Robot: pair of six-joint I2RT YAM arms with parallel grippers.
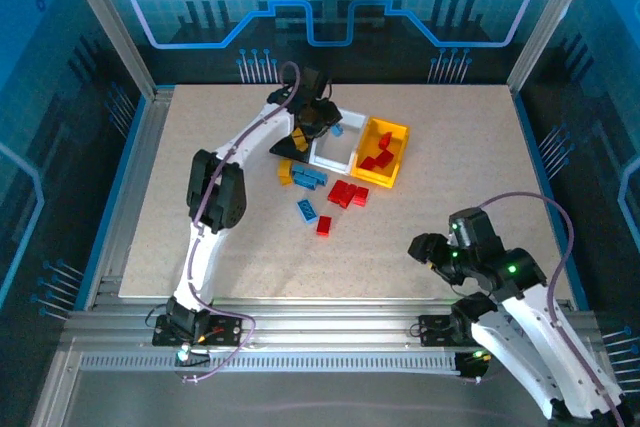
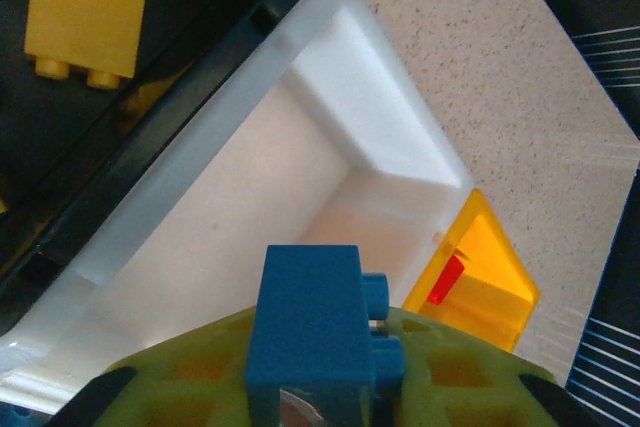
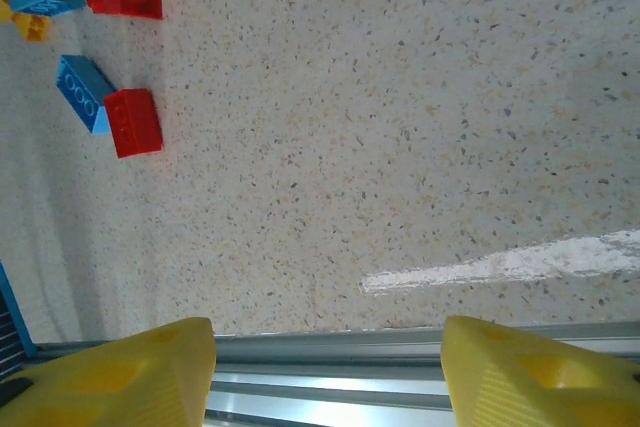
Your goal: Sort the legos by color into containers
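- Legos [image 1: 345, 194]: small, hard plastic rectangular bricks with round studs. Red and blue ones lie loose near the middle of the table [image 1: 450, 177], just in front of the three bins.
- Held piece: a blue brick [image 2: 310, 332], smooth and matte, with two studs showing on its side. It is clamped between the fingers of the left gripper [image 1: 325, 125] and hangs over the white bin [image 2: 340, 87].
- The white bin is an open-topped rectangular tub with glossy, rounded inner walls. It is closely flanked by the black bin [image 2: 170, 107] and the yellow bin [image 2: 490, 272].
- The black bin holds a yellow brick [image 2: 85, 12] with studs along one edge.
- The yellow bin has bright orange-yellow walls, and red bricks [image 1: 378, 159] lie inside it.
- The right gripper [image 3: 325, 372] has two wedge-shaped yellow fingers standing apart with nothing between them. It is above the table's near edge, well apart from the bricks.
- In the right wrist view, a red brick [image 3: 132, 122] lies touching a blue studded brick [image 3: 82, 92].
- The table is a flat, speckled beige surface.
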